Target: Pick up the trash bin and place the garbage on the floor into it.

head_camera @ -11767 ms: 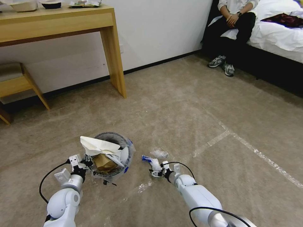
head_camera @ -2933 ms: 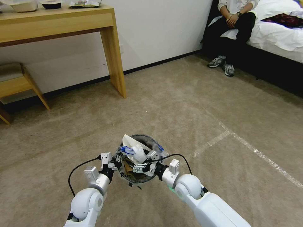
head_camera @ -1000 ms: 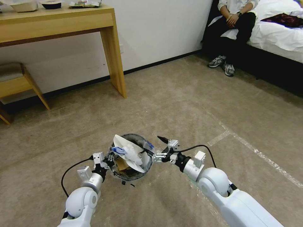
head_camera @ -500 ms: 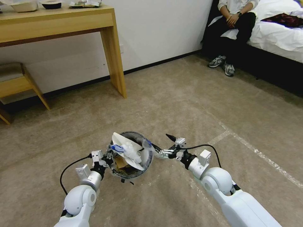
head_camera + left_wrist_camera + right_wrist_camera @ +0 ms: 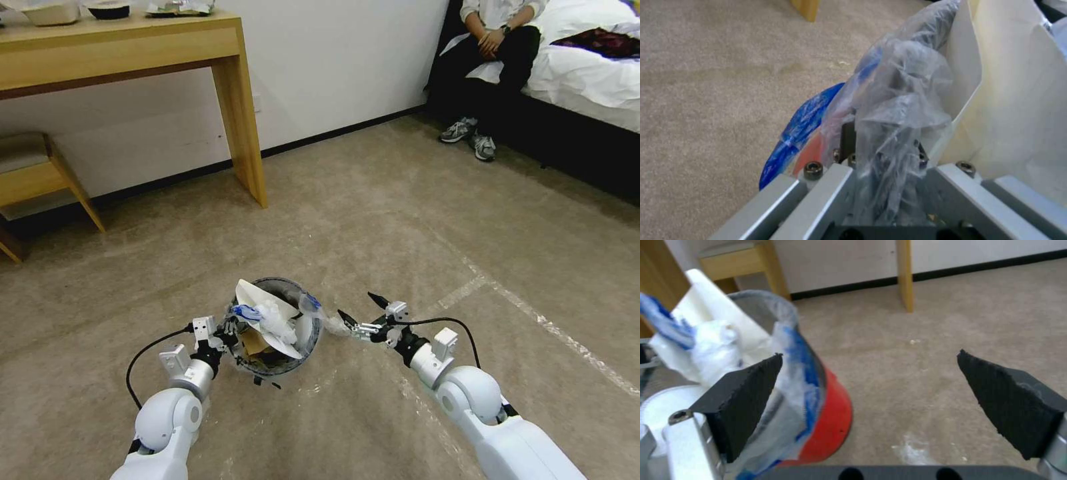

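On the floor [image 5: 373,220], the left gripper [image 5: 227,331] clamps the trash bin [image 5: 308,333] rim (fingers hidden by plastic); the right gripper [image 5: 363,312] gapes beside it.

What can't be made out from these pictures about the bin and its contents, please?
- Head view: the bottom of the trash bin is hidden under piled garbage.
- Left wrist view: the left gripper's fingers are wrapped in the crinkly liner.
- Right wrist view: the right gripper's finger pad covers part of the bin.

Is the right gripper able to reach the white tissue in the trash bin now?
Probably yes. The right gripper, fingers open and empty, hovers beside the trash bin; the white tissue lies on top, uncovered.
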Available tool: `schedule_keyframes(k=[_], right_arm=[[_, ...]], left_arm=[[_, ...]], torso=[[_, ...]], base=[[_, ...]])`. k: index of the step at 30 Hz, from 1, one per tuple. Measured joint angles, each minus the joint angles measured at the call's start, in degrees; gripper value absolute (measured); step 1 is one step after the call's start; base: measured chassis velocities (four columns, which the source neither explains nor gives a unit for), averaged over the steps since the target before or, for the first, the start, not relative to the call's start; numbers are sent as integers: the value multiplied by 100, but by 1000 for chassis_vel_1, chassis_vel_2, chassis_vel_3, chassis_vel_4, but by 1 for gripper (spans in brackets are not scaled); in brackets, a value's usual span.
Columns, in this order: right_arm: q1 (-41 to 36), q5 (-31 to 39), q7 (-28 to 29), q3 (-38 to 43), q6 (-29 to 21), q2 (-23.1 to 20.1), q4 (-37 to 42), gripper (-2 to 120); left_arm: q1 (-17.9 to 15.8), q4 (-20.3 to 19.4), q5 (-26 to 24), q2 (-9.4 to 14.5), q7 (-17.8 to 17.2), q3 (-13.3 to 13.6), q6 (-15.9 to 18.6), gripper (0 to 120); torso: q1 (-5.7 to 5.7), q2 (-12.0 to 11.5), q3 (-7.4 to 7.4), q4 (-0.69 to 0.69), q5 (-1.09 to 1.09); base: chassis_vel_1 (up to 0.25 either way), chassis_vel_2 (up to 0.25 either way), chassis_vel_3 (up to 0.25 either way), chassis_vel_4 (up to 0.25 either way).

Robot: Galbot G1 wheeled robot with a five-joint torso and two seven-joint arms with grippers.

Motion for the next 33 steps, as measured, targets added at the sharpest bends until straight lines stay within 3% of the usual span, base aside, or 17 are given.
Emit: schedule_keyframes(k=[13, 33], right_arm=[[-331, -163, -27, 691, 91, 237, -122, 100], [20, -293, -201, 484, 329, 408, -1025, 100]], left_arm=[[7, 26, -9, 18, 1, -41, -5, 1], [-92, 43, -86, 18, -48, -156, -11, 1]], torso=[[0, 0, 0, -1, 1], [0, 0, 0, 0, 1]], base=[[0, 0, 0, 0], [0, 0, 0, 0]])
